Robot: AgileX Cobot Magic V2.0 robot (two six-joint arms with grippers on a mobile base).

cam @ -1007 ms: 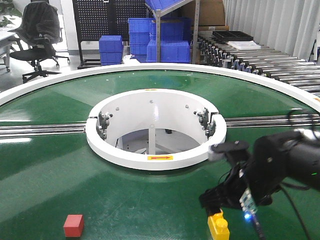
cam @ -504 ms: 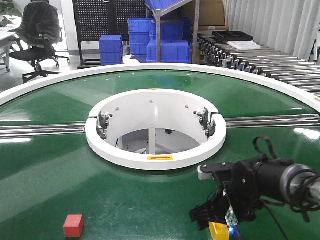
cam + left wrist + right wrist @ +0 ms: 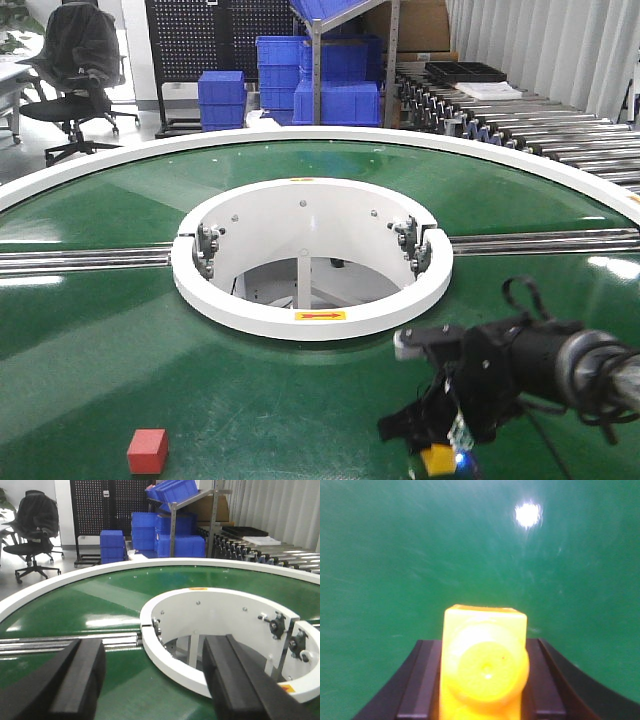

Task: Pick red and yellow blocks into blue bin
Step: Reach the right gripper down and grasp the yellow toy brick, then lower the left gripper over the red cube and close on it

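Observation:
The yellow brick (image 3: 484, 665) sits between the black fingers of my right gripper (image 3: 482, 685), stud facing the camera, with the jaws closed against its sides. In the front view my right gripper (image 3: 440, 452) is low over the green table at the bottom right, with a bit of the yellow brick (image 3: 438, 460) showing under it. The red cube (image 3: 147, 450) lies alone on the green surface at the bottom left. My left gripper (image 3: 157, 680) is open and empty, above the table well short of the white ring. The blue bin is out of view.
A white ring (image 3: 310, 320) surrounds the hole at the middle of the round green table (image 3: 120, 340). Metal rails (image 3: 80, 260) run left and right from it. Ribbed blue crates (image 3: 222, 98), a shelf and a roller conveyor (image 3: 520, 125) stand behind.
My right arm has come down from above the yellow brick to the table, and its jaws now grip the brick. The red cube has not moved.

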